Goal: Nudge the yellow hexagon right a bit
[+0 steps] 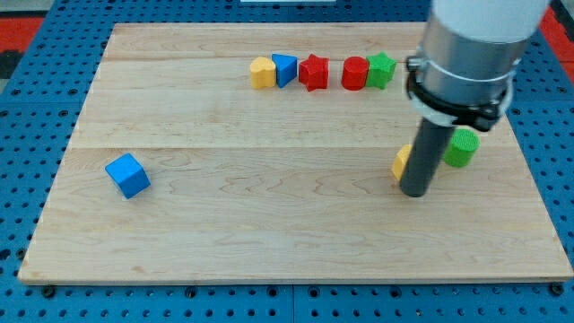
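rod upright | my tip (415,192) touching yellow block (402,161), view's right

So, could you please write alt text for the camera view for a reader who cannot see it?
My tip rests on a wooden board, partly hiding a yellow block, with a green cylinder at its right. A row near the top holds a yellow heart, blue block, red star, red cylinder and green star; a blue cube sits alone at the view's left.
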You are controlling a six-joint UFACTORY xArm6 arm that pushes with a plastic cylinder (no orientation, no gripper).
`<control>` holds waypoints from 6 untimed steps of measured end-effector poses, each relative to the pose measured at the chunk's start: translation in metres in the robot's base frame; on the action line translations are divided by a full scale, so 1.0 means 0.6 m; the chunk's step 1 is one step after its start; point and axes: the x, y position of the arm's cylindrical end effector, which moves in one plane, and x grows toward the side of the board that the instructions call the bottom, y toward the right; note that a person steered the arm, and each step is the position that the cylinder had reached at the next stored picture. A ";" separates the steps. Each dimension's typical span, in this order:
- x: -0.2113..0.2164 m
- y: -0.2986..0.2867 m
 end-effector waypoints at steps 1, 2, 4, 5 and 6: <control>-0.069 -0.052; -0.110 -0.147; -0.005 -0.058; -0.048 -0.025; -0.116 -0.105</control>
